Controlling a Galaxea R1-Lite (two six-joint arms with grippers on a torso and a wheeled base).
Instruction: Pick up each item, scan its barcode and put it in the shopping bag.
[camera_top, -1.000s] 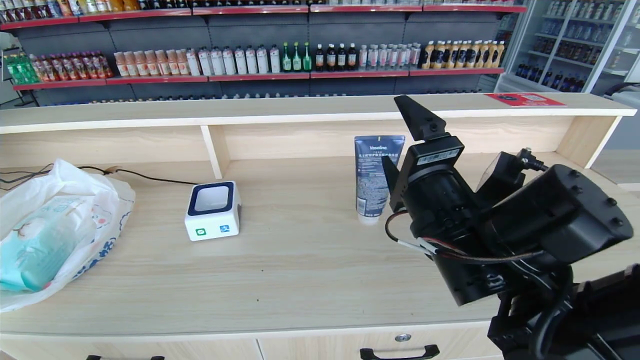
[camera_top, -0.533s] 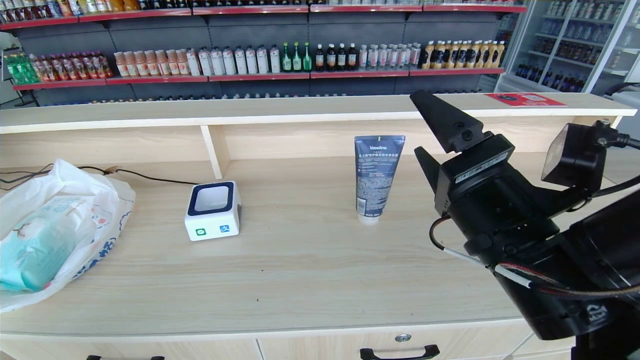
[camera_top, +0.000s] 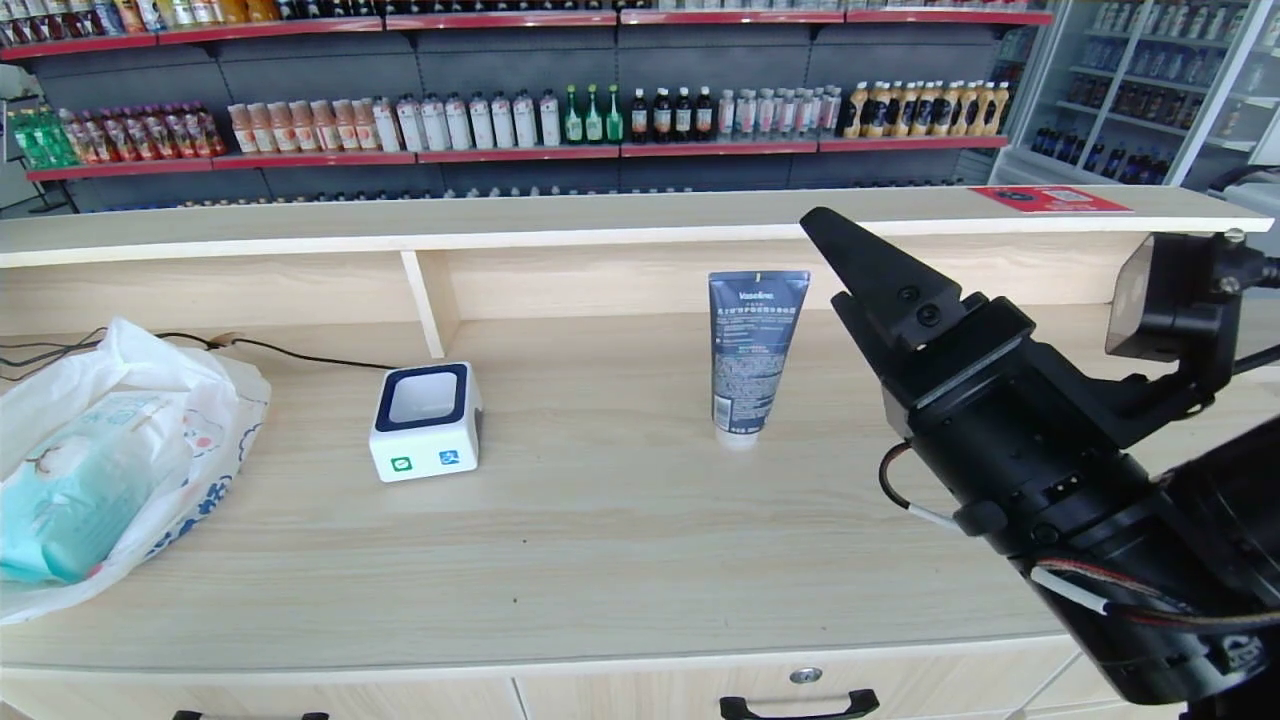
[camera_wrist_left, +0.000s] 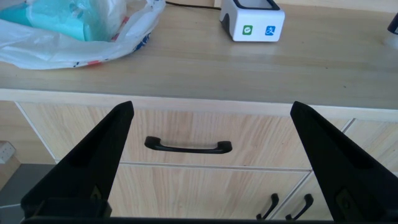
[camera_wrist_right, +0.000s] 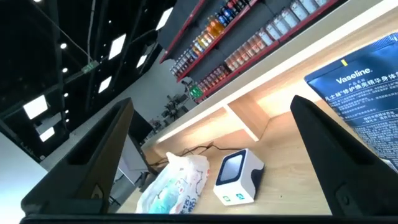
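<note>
On the bench (camera_top: 620, 560), the pick-up step for the tube is judged to be in hand. The shopping bag (camera_top: 215, 400) is lying at the robot's left end of the bench and is already holding a teal pack (camera_top: 80, 490). The right pincer (camera_wrist_right: 211, 106) is hanging above the bench's right part, near the tube and to its right, with its jaws spread wide and gripping nothing. The left pincer (camera_wrist_left: 211, 109) is sitting low in front of a drawer handle (camera_wrist_left: 186, 146) below the bench edge, likewise spread wide and empty. The tube (camera_top: 757, 350), dark blue, is standing upright on its cap toward the back of the bench, touched by neither pincer. The scanner (camera_top: 425, 420) is sitting between bag and tube, well apart from both, with its window facing up. The next move is probably calling for the right pincer to come in level until its jaws are straddling the tube's body, then to clamp. A tall tube balancing on a narrow cap is likely to topple if one finger is nudging it first.
</note>
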